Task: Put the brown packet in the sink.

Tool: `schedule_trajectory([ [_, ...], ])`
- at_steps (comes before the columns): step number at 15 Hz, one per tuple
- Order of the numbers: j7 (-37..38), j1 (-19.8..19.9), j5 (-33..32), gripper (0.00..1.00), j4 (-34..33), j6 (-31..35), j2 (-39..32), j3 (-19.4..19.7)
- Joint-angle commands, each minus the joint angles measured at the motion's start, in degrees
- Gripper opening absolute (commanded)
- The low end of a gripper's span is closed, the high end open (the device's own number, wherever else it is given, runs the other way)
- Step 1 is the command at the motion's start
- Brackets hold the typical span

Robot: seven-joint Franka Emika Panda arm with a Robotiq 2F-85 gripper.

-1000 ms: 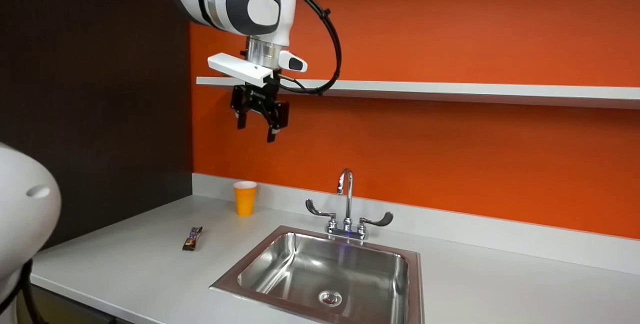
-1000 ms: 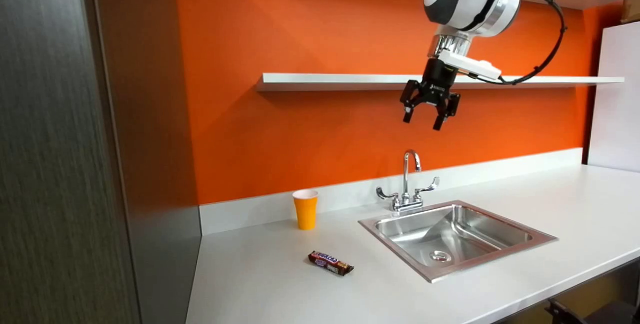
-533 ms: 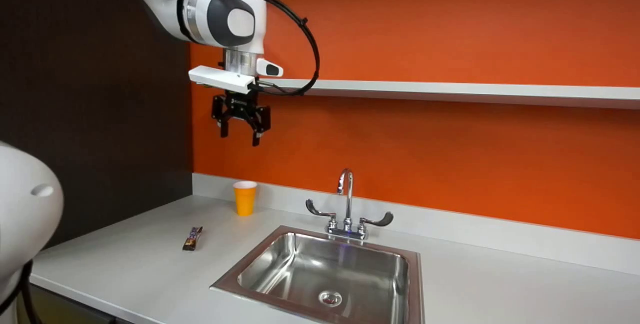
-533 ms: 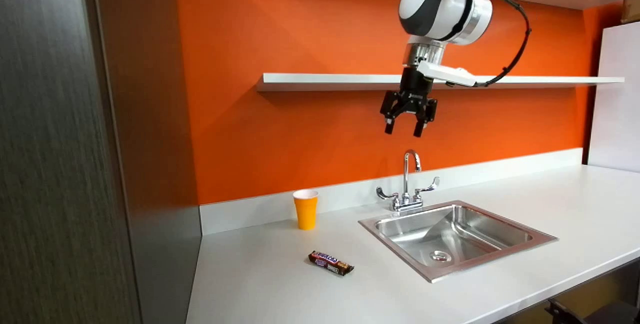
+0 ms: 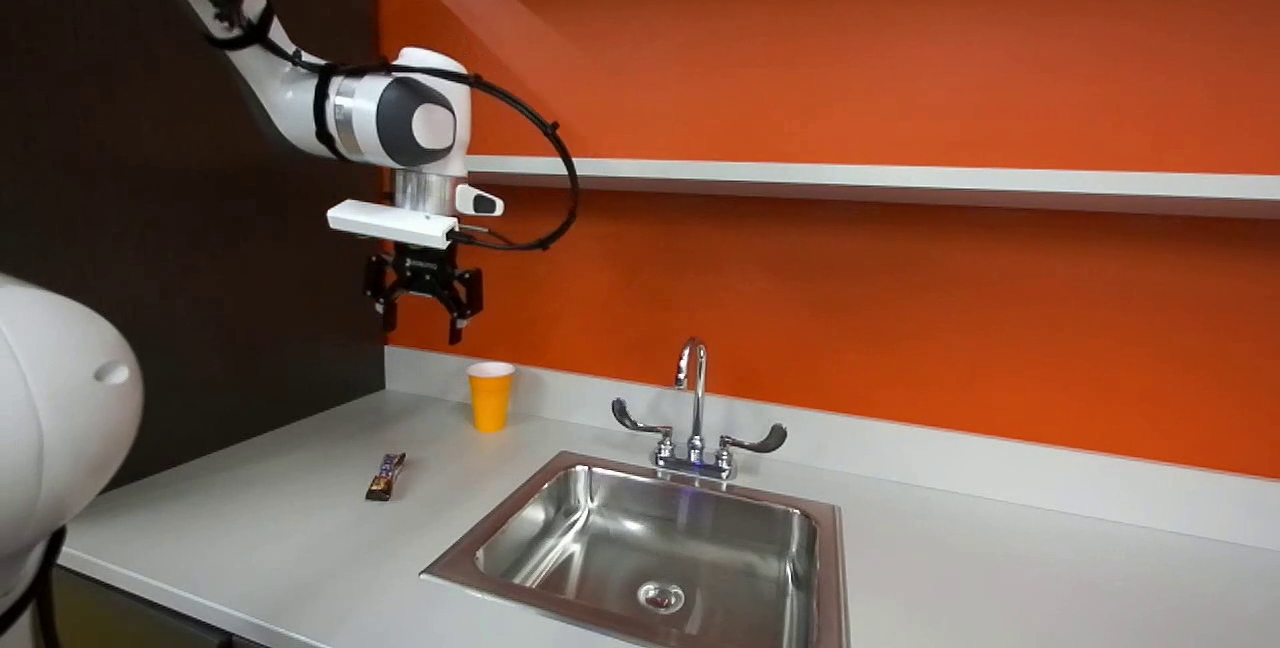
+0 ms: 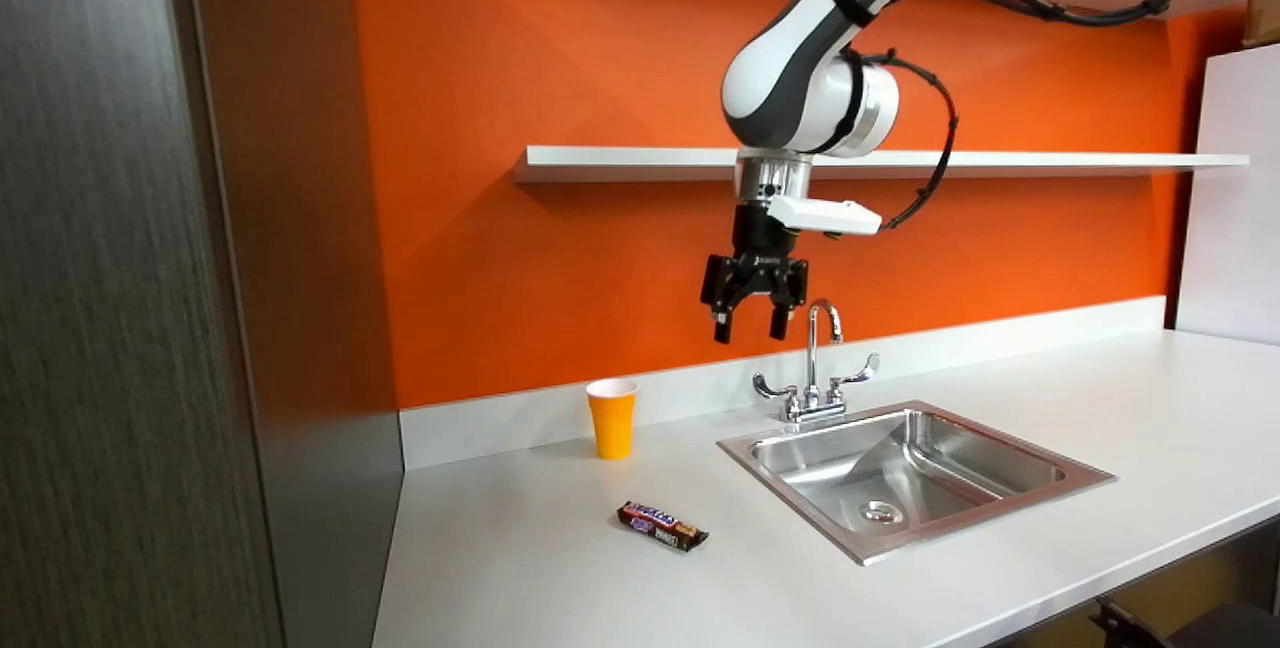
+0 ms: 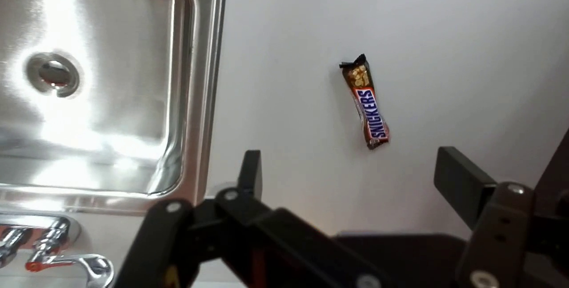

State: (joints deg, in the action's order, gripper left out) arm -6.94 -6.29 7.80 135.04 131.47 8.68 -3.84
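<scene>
Up over the counter (image 6: pixel 520 568) hangs the gripper (image 6: pixel 750 330), jaws spread wide; brown packet (image 6: pixel 662 526) lying there, near the sink (image 6: pixel 930 490)!

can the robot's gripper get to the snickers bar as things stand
Probably yes, by lowering: the gripper hangs open above the counter, nothing in the wrist view covers the Snickers bar, and the yellow cup stands apart from it.

- In an exterior view: Snickers bar (image 6: pixel 662 527) on counter (image 6: pixel 500 573)
- cup (image 6: pixel 612 426) at bar's 11 o'clock
- sink (image 6: pixel 930 493) in counter, bar's 3 o'clock
- faucet (image 6: pixel 812 396) at sink's 10 to 11 o'clock
- gripper (image 6: pixel 751 328) above counter, bar's 1 o'clock
</scene>
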Motion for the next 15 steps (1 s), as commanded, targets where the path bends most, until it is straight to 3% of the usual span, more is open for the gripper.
schedule_trajectory([
  [1, 1.1, -0.9, -1.3, 1.00, -1.4, 3.3, -6.2, -1.7],
  [15, 0.5, -4.0, -3.6, 1.00, -7.3, 12.2, -24.0, -5.5],
])
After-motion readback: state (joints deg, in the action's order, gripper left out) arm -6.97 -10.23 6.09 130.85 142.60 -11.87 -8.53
